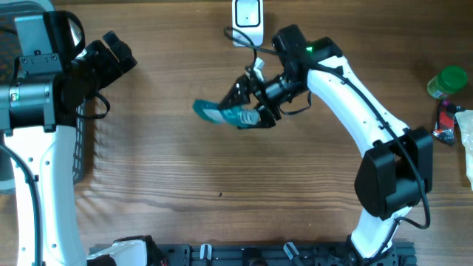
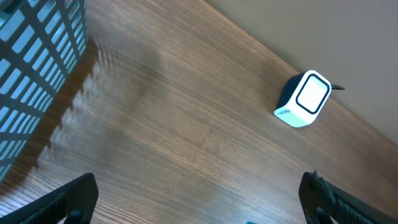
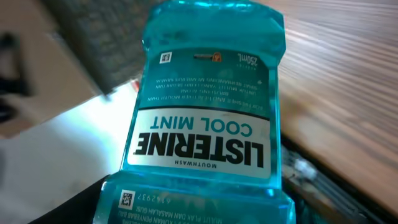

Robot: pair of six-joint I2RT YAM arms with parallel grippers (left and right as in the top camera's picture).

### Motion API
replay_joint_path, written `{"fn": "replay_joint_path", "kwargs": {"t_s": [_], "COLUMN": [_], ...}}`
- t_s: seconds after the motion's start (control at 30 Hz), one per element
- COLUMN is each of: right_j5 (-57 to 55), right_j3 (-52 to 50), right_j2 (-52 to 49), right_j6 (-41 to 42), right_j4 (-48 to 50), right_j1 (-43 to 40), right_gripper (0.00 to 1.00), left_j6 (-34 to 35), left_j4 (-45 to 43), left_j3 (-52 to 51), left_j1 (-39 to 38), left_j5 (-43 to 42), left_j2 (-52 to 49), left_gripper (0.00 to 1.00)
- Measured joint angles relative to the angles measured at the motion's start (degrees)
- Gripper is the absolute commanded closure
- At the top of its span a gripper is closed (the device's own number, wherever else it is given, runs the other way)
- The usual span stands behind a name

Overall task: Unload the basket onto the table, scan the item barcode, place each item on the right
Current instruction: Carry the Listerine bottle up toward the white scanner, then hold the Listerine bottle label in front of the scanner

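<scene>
Overhead: right arm (image 1: 347, 89) outstretched, gripper (image 1: 249, 111) clamping mouthwash bottle (image 1: 220, 113).

Translucent teal plastic Listerine mouthwash bottle (image 1: 220, 114), gripped and tipped sideways in mid-air, near boxy white barcode scanner (image 1: 247, 16).

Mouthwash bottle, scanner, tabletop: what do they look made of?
Mouthwash bottle: clear teal-tinted plastic, glossy. Light passes through it, and it carries a printed label.
Scanner: probably moulded plastic, white face with a dark back, smooth with rounded corners.
Tabletop: wood or wood-look laminate, matte. Grain lines run along it, but I can't tell which it is.
</scene>
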State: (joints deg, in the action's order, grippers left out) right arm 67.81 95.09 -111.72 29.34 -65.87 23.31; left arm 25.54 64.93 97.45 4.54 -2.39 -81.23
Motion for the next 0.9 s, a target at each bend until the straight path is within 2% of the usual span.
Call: {"fn": "replay_joint_path", "kwargs": {"t_s": [0.13, 0.2, 0.3, 0.4, 0.43, 0.5, 0.73, 0.9], "right_j5": [9.05, 15.21, 18.18, 20.28, 20.46, 20.7, 20.94, 21.11], "right_j3": [0.0, 0.13, 0.13, 0.31, 0.31, 0.31, 0.31, 0.31], "right_j2": [0.0, 0.0, 0.0, 0.04, 0.04, 0.04, 0.04, 0.04], "right_j6": [8.85, 18.21, 27.89, 38.4, 40.63, 45.9, 59.69, 68.39], "right_j4": [12.46, 24.39, 35.58, 43.89, 45.0, 45.88, 46.75, 46.88], "right_j1": [0.11, 0.11, -0.13, -1.46, -1.95, -3.54, -8.44, -8.5], "right_gripper": [0.46, 0.46, 0.46, 0.5, 0.56, 0.6, 0.6, 0.6], "left_j6": [0.0, 0.0, 0.0, 0.0, 0.0, 0.0, 0.0, 0.0], "left_j4": [0.02, 0.04, 0.04, 0.0, 0.0, 0.02, 0.02, 0.02], "left_j3": [0.0, 0.0, 0.0, 0.0, 0.0, 0.0, 0.0, 0.0], "left_j1": [0.0, 0.0, 0.0, 0.0, 0.0, 0.0, 0.0, 0.0], "left_j5": [0.0, 0.0, 0.0, 0.0, 0.0, 0.0, 0.0, 0.0], "left_j2": [0.0, 0.0, 0.0, 0.0, 0.0, 0.0, 0.0, 0.0], "left_gripper": [0.0, 0.0, 0.0, 0.0, 0.0, 0.0, 0.0, 0.0]}}
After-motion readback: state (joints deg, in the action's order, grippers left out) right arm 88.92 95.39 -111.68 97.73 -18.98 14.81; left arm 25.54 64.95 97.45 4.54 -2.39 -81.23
